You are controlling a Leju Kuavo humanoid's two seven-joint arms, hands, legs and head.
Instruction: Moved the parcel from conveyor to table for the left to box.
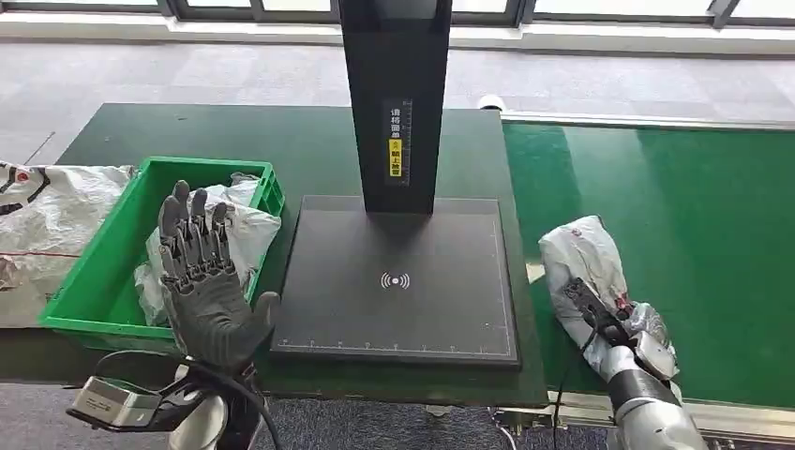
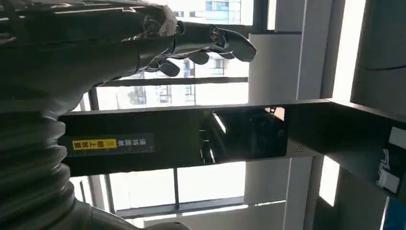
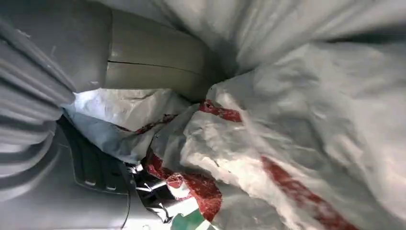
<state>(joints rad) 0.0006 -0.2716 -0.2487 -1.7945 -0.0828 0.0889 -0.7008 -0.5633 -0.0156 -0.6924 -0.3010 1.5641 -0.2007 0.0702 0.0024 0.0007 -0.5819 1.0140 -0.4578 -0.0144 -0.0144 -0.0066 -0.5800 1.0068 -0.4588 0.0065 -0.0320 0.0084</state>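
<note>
Right of the black scanner stand (image 1: 398, 272), the white parcel (image 1: 586, 258) is lying on the green conveyor (image 1: 712, 234). The right hand (image 1: 609, 319) is gripping it; lift cleanly leftward. The left hand (image 1: 202, 281) is waiting, fingers spread, over the green crate (image 1: 94, 281).

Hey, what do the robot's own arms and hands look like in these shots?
The left hand is dark grey, with ridged, segmented fingers and a textured palm. A grey box with black cables sits at its wrist. The right hand has black fingers on a silver, rounded forearm with a black cable alongside. The wrist views show grey ribbed covers.
</note>
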